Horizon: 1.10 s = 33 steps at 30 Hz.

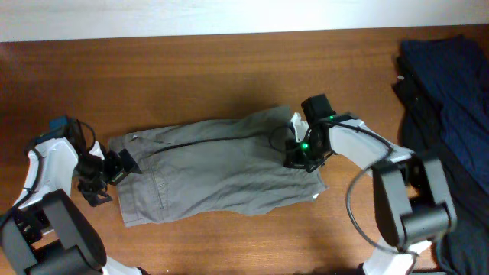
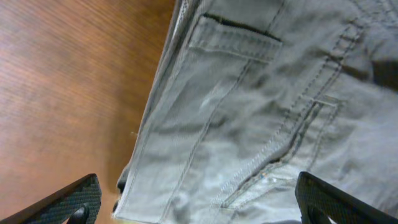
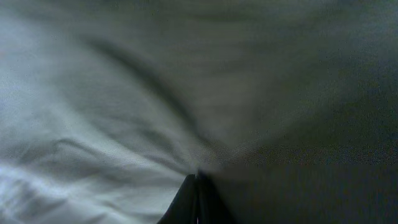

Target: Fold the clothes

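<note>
Wrinkled grey-olive shorts [image 1: 214,172] lie spread lengthwise across the middle of the wooden counter [image 1: 229,69], apparently with most folding left to do, the left fingers [image 2: 71,200] released wide over one end, the right fingers [image 3: 196,202] clenched on cloth at the other.

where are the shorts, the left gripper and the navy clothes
shorts [image 1: 214,172], overhead view, middle of the grey-olive fabric
left gripper [image 2: 196,190], left wrist view, midway between its open fingertips
navy clothes [image 1: 447,99], overhead view, on the dark fabric at the far right
</note>
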Each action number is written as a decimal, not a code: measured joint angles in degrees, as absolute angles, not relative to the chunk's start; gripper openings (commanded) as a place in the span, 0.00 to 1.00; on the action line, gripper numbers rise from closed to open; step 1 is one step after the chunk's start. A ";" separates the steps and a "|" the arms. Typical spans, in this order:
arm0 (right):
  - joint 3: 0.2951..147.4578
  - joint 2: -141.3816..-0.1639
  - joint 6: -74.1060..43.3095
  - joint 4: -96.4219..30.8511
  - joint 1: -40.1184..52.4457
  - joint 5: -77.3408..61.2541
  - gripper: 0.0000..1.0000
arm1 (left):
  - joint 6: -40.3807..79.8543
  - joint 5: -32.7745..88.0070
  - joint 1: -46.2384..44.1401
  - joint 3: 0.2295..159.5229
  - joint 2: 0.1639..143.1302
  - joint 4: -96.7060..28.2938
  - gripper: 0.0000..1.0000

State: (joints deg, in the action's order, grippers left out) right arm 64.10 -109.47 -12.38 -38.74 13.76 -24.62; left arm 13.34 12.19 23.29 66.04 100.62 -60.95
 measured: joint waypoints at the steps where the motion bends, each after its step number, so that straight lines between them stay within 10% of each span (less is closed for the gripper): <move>1: 64.34 -110.56 -12.97 -38.79 13.28 -25.43 0.04 | 12.69 12.36 23.29 65.30 100.62 -59.88 0.99; 28: 66.48 -114.61 -14.94 -42.44 -3.18 -33.93 0.04 | -2.81 27.46 18.83 54.94 100.22 -39.46 0.99; 33: 66.43 -114.59 -14.96 -42.11 -3.18 -33.91 0.04 | -5.54 35.03 16.47 56.95 104.97 -39.42 0.82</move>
State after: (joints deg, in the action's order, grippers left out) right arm 66.43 -114.59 -14.96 -42.11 -3.18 -33.91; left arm -5.54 35.03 16.47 56.95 104.97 -39.42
